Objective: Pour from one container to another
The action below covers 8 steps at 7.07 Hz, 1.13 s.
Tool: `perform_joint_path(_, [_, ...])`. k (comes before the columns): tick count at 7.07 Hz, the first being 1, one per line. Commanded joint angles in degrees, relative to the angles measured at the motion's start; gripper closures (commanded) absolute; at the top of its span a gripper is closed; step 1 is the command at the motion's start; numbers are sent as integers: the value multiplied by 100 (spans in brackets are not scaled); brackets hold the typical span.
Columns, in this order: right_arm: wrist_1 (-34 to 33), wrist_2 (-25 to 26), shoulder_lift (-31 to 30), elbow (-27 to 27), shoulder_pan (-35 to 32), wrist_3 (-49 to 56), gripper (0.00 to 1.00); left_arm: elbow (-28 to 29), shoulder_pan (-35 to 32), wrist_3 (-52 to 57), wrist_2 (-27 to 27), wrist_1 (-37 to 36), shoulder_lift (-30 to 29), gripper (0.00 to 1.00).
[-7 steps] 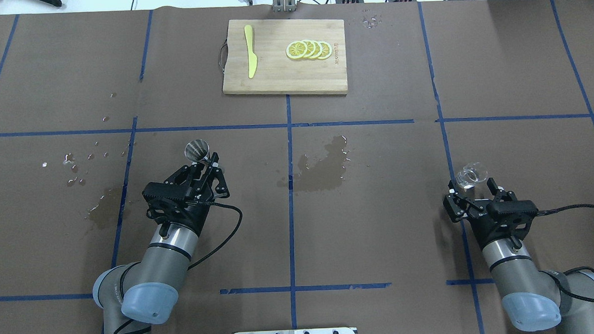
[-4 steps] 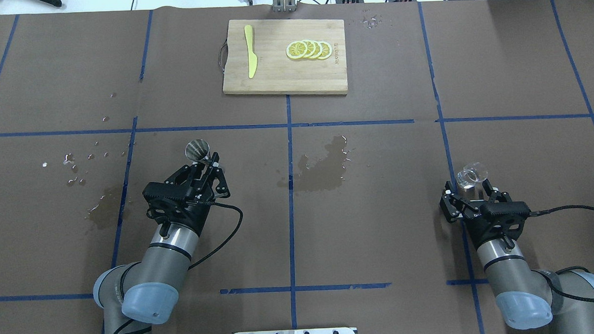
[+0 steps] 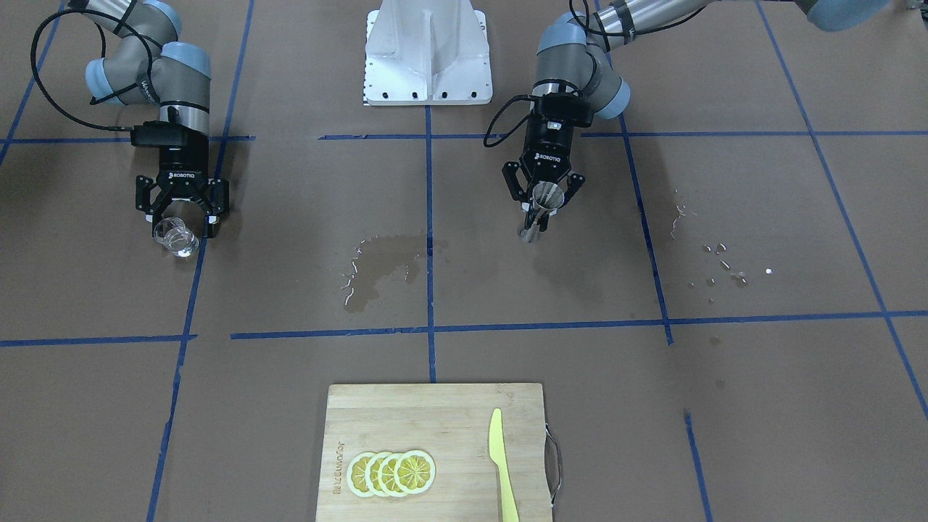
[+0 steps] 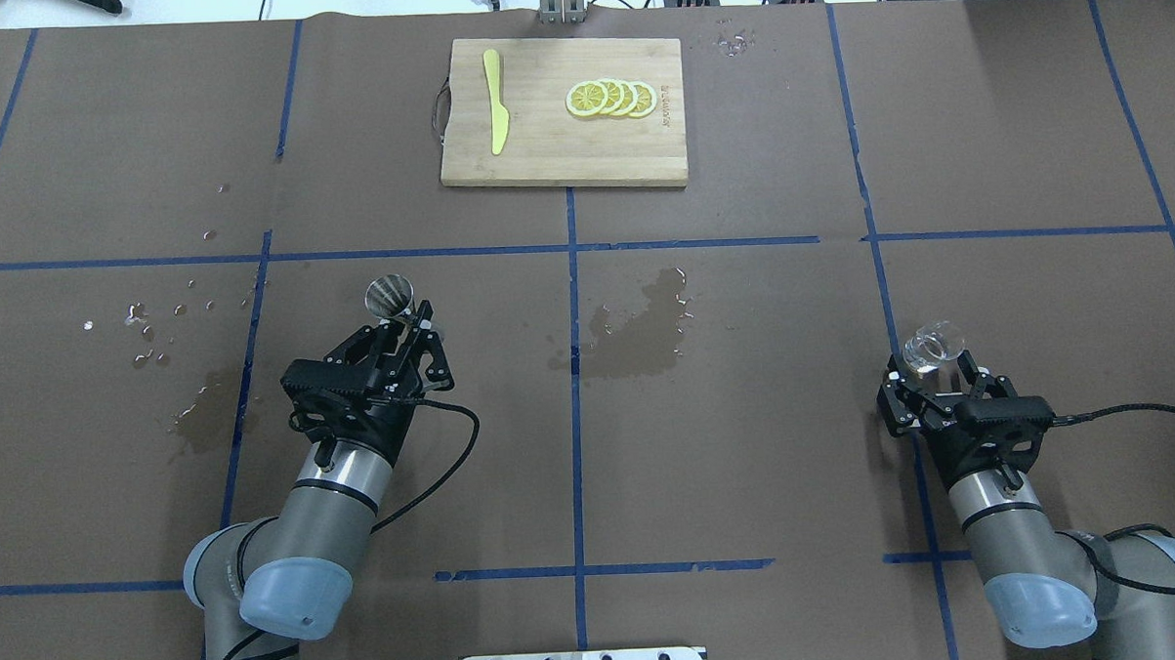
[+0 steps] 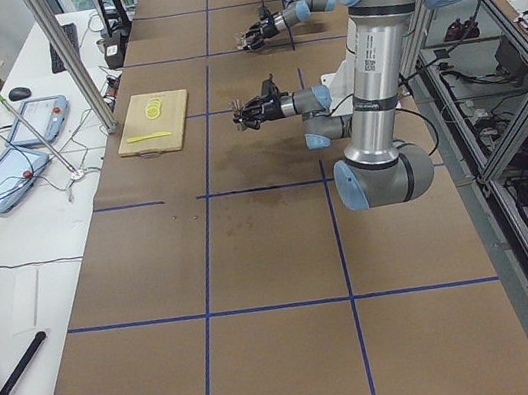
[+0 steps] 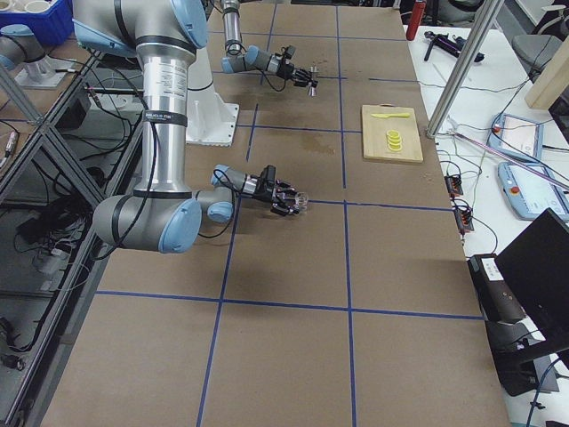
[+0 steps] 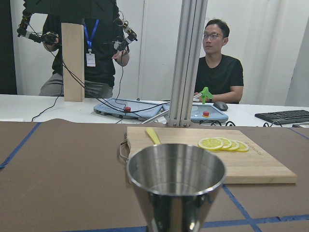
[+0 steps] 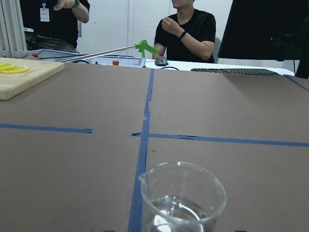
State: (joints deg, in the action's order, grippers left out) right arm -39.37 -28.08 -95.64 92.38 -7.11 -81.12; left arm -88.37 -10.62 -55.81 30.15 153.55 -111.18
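Note:
The metal jigger (image 4: 389,296) sits left of the table's centre, with my left gripper (image 4: 407,323) shut on its narrow waist. The left wrist view shows the jigger (image 7: 176,188) upright, its open cup close to the lens. Far to the right is the clear glass tumbler (image 4: 932,342), with a little water in it (image 8: 182,203). My right gripper (image 4: 934,365) has its fingers closed around the tumbler's sides. The front-facing view shows the tumbler (image 3: 176,238) between the right gripper's (image 3: 181,221) fingertips and the jigger (image 3: 540,206) in the left gripper (image 3: 542,212). The two containers are far apart.
A wooden cutting board (image 4: 542,156) with lemon slices (image 4: 611,98) and a yellow knife (image 4: 494,99) lies at the far centre. A wet patch (image 4: 636,333) darkens the table's middle, and water drops (image 4: 153,330) lie to the left. Operators sit beyond the far edge.
The right wrist swung a little to the left and settled around the tumbler, which stayed almost in place. The left arm and the jigger have not moved.

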Motion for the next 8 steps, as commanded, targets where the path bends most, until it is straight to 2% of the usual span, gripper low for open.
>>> perform_joint_path(1, [0, -5, 19, -1, -1, 0, 14, 4, -2, 0, 0, 9, 9, 100])
perform_joint_path(4, [9, -13, 36, 8, -71, 9, 15, 4, -10, 0, 0, 17, 26, 100])
perform_joint_path(6, [349, -13, 36, -18, -124, 70, 17, -5, -2, 0, 0, 18, 26, 100])
perform_joint_path(8, [369, -22, 45, -63, -133, 132, 17, -5, -10, 0, 9, 18, 26, 100])
